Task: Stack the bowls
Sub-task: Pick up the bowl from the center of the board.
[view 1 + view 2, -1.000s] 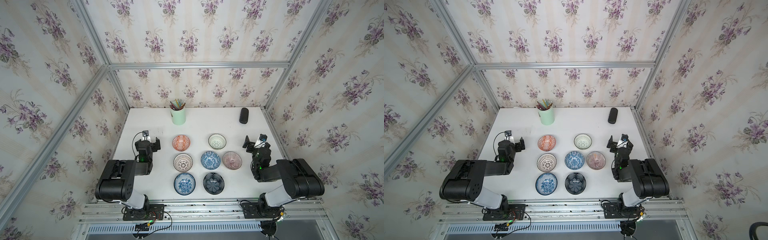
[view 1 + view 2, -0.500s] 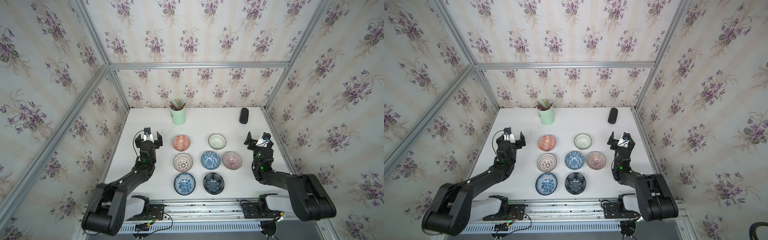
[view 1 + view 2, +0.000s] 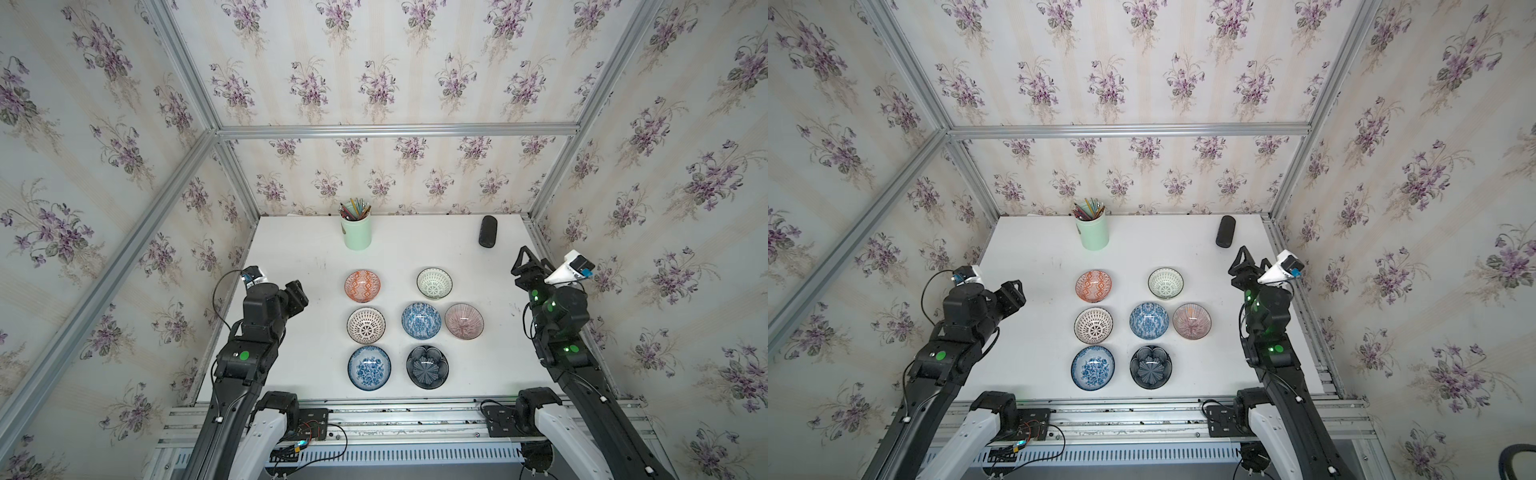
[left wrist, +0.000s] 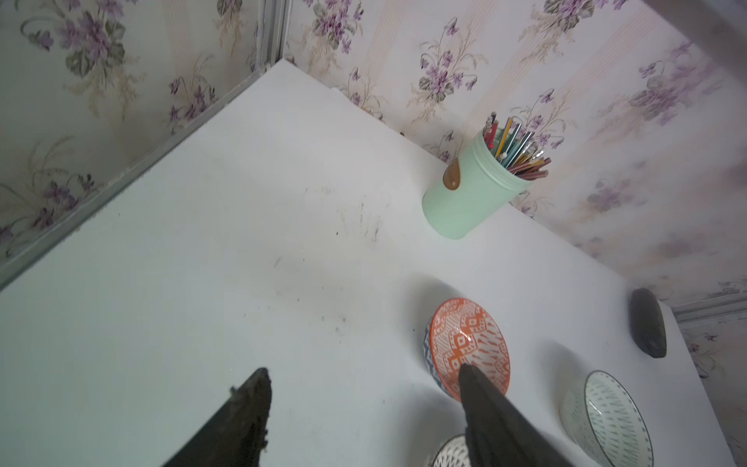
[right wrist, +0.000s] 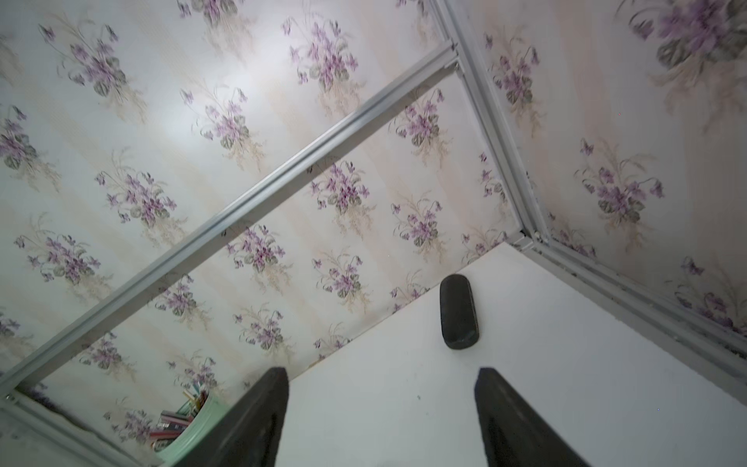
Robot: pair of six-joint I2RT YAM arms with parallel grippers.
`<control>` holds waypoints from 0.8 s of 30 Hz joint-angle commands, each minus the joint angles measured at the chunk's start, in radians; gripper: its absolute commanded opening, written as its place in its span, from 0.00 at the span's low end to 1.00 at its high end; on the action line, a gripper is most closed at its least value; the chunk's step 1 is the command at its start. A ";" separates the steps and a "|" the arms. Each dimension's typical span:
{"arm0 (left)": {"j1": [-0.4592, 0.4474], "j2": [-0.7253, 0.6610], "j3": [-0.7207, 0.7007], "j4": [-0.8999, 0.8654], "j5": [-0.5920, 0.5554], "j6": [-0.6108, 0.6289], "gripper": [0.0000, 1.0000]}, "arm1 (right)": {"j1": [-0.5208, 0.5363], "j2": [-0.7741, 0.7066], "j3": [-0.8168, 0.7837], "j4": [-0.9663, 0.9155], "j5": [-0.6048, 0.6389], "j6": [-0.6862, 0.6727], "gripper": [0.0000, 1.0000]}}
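Just lifted from folded rest, left gripper (image 4: 364,370) and right gripper (image 5: 382,372) hung with jaws apart, empty; all seven bowls (image 3: 420,320) lay unstacked.

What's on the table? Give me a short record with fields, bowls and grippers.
stack state: none stacked, all seven separate
back row: orange bowl, green-lattice bowl
middle row: dark-lattice bowl, blue bowl, pink-lined bowl
front row: blue floral bowl, navy petal bowl
left gripper: open, empty
right gripper: open, empty
far edge: pencil cup, dark case
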 commanded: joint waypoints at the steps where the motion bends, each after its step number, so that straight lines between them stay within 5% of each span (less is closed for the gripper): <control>1: 0.001 -0.029 0.001 -0.243 0.144 -0.078 0.89 | 0.001 0.101 0.084 -0.405 -0.217 0.006 0.73; 6: 0.000 -0.028 -0.009 -0.264 0.300 -0.077 0.85 | 0.001 0.251 0.099 -0.554 -0.339 0.017 0.73; 20: 0.000 0.064 0.028 -0.271 0.250 -0.054 0.85 | 0.007 0.381 -0.037 -0.509 -0.424 0.056 0.58; 24: 0.000 0.070 0.025 -0.270 0.258 -0.048 0.85 | 0.007 0.401 -0.037 -0.510 -0.431 0.054 0.45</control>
